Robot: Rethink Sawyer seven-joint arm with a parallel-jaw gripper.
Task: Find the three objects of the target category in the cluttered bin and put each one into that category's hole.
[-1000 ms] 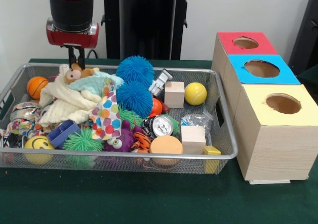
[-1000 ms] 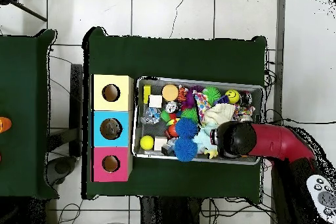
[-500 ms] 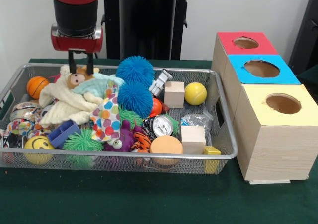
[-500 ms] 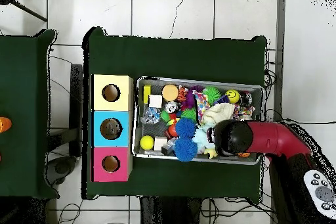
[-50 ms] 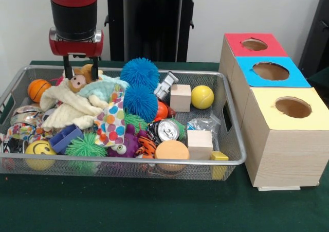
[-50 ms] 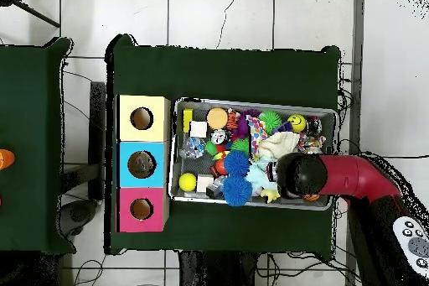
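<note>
A wire mesh bin [image 5: 128,160] holds a heap of toys. At its back left lies a small brown plush monkey [image 5: 78,81] on a cream plush blanket [image 5: 67,107]. My gripper [image 5: 80,70] hangs right over the monkey's head, open, with one finger on each side of it. Three wooden boxes stand right of the bin, each with a round hole: red top [image 5: 254,45], blue top [image 5: 271,71], yellow top [image 5: 293,107]. In the overhead view the red arm [image 6: 302,176] covers the gripper and the monkey, over the bin [image 6: 255,104].
Two blue spiky balls [image 5: 140,73] sit just right of the monkey. Also in the bin are a small basketball [image 5: 38,89], a yellow ball [image 5: 202,96], two wooden cubes [image 5: 180,97], a can [image 5: 168,130], a smiley ball [image 5: 40,149] and a green spiky ball [image 5: 85,145].
The gripper's fingers have spread from close together to wide apart and now straddle the monkey's head. The arm shifted slightly right, then back left.
</note>
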